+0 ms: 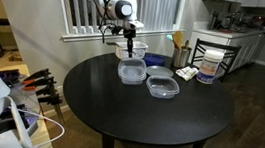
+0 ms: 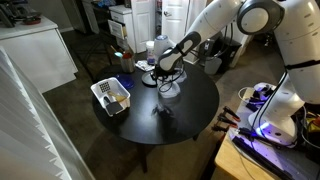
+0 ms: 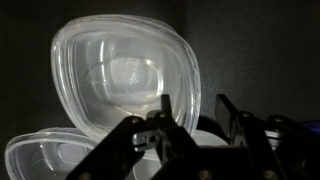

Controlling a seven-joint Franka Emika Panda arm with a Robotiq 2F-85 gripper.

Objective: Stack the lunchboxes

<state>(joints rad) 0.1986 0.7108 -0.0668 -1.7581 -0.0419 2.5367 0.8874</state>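
Note:
Three clear plastic lunchboxes lie on the round black table (image 1: pixel 89 99). One lunchbox (image 1: pixel 131 72) is just below my gripper (image 1: pixel 128 49). A second (image 1: pixel 161 85) lies beside it, and a third (image 1: pixel 155 60) is behind them. In the wrist view the nearest lunchbox (image 3: pixel 125 70) fills the upper left, and another (image 3: pixel 40 155) shows at the lower left. My gripper (image 3: pixel 197 112) is open, with its fingers on either side of the big lunchbox's right rim. A pale shape under the fingers is unclear. In an exterior view the gripper (image 2: pixel 165 76) hangs over the lunchboxes (image 2: pixel 170 89).
A white basket-like tray (image 2: pixel 112 95) stands at the table's edge; it also shows in an exterior view (image 1: pixel 185 72). A tall white labelled tub (image 1: pixel 210 65) stands away from it. A window sill and blinds are behind the arm.

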